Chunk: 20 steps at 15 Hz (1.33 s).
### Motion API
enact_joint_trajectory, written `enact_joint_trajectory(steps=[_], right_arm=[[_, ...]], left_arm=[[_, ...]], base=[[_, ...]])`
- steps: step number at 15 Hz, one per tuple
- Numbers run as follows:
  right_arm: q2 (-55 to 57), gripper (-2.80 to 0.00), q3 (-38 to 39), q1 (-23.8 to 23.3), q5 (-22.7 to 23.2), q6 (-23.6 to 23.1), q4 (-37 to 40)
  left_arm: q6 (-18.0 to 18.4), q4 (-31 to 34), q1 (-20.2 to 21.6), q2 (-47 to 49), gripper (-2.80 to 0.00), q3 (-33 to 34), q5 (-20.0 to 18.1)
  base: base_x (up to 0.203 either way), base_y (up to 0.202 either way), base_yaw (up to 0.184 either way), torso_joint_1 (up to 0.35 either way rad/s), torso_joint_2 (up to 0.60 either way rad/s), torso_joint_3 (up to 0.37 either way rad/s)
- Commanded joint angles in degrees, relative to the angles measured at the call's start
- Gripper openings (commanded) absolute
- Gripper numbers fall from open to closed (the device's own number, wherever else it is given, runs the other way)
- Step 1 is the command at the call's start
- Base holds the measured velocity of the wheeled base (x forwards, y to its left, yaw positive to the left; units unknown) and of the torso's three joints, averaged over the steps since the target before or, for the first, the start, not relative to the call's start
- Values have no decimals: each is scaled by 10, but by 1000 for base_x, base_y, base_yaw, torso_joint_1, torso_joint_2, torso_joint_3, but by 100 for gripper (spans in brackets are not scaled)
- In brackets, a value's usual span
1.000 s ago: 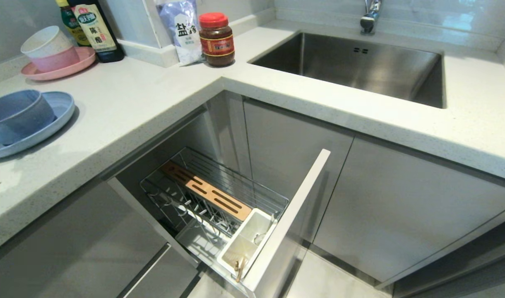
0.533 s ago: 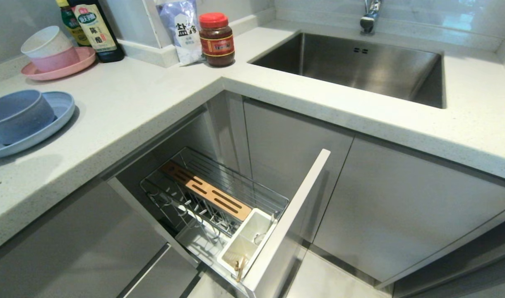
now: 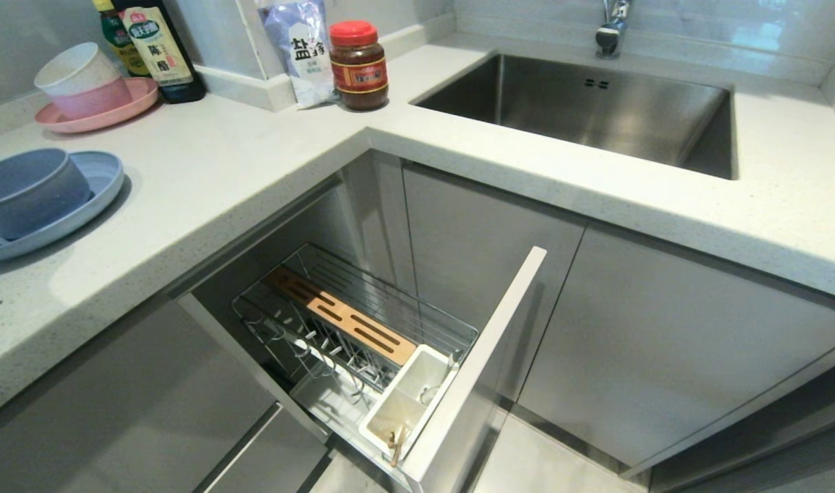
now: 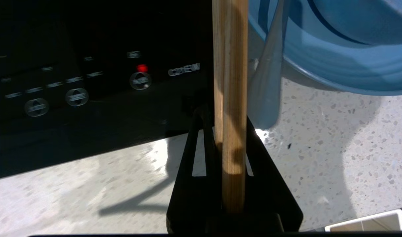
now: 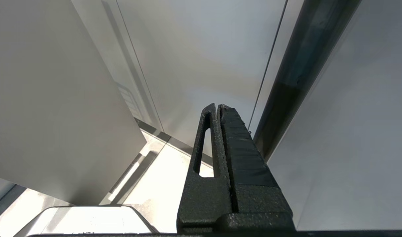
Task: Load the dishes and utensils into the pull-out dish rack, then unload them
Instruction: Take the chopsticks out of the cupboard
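Left tool [image 4: 232, 138] clamped on wooden chopsticks [image 4: 230, 82] over speckled table [image 4: 336, 138], blue plate [image 4: 336, 72] and fork [image 4: 265, 92] just beside, black cooktop [image 4: 72, 82] behind, rack [image 3: 349, 329] pulled out, right tool [image 5: 219, 108] closed, empty, by cabinet.

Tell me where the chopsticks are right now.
In the left wrist view, the chopsticks are clamped in the left end effector above the countertop, beside the blue plate.

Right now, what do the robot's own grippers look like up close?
Both are matte black. The right gripper has two long flat fingers tapering to a narrow tip, grainy in texture, one with a long slot cut through it. The left gripper shows the same black, slotted wedge shape. No cables or markings show.
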Motion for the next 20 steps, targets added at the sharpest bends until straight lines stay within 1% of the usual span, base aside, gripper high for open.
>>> enact_joint_trajectory(steps=[1, 5, 14, 20], right_arm=[[-2, -280, 1, 0, 0, 0, 0], [-2, -280, 1, 0, 0, 0, 0], [-2, -280, 1, 0, 0, 0, 0], [-2, -280, 1, 0, 0, 0, 0]], left_arm=[[0, -2, -10, 23, -280, 8, -14], [0, -2, -31, 43, -280, 3, -16], [0, -29, -76, 53, -280, 1, -16], [0, -40, -76, 60, -280, 1, -16]], base=[[0, 0, 0, 0, 0, 0], [0, 0, 0, 0, 0, 0], [0, 0, 0, 0, 0, 0], [0, 0, 0, 0, 0, 0]])
